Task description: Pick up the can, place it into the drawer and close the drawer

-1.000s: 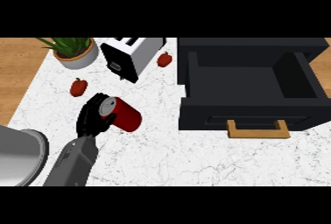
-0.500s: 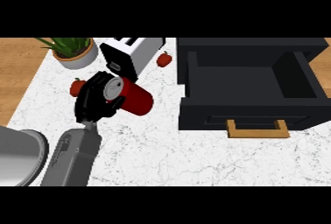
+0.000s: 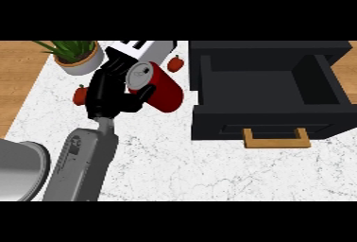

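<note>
A red can [image 3: 165,90] with a silver top is tilted, its top pointing up-left, and held above the white marble counter [image 3: 209,175]. My left hand [image 3: 105,97] is shut on it, fingers curled round its upper end, thumb against its side. The black drawer [image 3: 279,124] stands open to the right of the can, its inside bare, its wooden handle [image 3: 276,139] facing me. The can is left of the drawer's edge, not over it. My right hand does not show.
A white toaster [image 3: 152,49] and a potted plant [image 3: 77,57] stand at the back left. One small red fruit [image 3: 175,63] lies beside the toaster, another [image 3: 80,95] partly behind my hand. A grey rounded shape [image 3: 17,170] fills the lower left corner.
My left hand has carried the can away from me and to the right, toward the toaster and the drawer. The can looks larger now. The drawer has not moved.
</note>
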{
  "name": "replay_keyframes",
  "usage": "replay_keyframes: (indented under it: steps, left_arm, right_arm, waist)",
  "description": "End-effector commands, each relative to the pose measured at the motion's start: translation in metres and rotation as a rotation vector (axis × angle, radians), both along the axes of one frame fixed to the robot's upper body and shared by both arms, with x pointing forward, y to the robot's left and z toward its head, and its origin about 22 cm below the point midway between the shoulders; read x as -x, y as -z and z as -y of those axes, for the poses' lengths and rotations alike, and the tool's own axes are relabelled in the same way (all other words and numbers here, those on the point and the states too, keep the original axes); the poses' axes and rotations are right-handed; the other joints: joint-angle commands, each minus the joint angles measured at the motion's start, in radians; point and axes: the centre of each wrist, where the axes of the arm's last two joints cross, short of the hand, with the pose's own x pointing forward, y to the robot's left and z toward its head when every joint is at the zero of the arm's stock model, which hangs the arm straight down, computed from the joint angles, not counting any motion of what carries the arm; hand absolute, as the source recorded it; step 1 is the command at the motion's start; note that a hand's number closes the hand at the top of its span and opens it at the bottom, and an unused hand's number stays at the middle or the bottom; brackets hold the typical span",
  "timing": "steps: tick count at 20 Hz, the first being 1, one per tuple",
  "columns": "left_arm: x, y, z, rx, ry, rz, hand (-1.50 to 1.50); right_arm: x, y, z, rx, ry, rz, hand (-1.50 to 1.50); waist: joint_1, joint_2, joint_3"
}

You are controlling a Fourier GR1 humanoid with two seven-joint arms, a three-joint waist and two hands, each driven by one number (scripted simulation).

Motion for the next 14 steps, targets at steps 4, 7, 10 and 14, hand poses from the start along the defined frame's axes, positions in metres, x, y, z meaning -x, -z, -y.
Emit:
replay_keyframes:
  steps: [4, 7, 10, 14]
  left_arm:
    - [-0.006, -0.042, 0.041, -0.039, 0.006, 0.032, 1.50]
    - [-0.018, -0.061, 0.049, -0.042, 0.006, 0.037, 1.50]
    - [-0.033, -0.067, 0.037, -0.045, 0.016, 0.032, 1.50]
    - [-0.032, -0.085, 0.090, -0.057, 0.025, 0.038, 1.50]
  right_arm:
    - [-0.004, 0.009, -0.002, -0.008, -0.011, 0.013, -1.50]
    - [-0.001, 0.011, 0.003, -0.003, -0.017, 0.003, -1.50]
    - [-0.003, -0.008, -0.017, -0.006, -0.004, 0.023, -1.50]
    - [-0.009, 0.014, 0.002, -0.019, -0.018, 0.002, -1.50]
  waist:
    - [-0.005, 0.001, 0.000]
    - [-0.008, 0.003, 0.000]
    - [-0.007, 0.003, 0.000]
    - [-0.012, 0.004, 0.000]
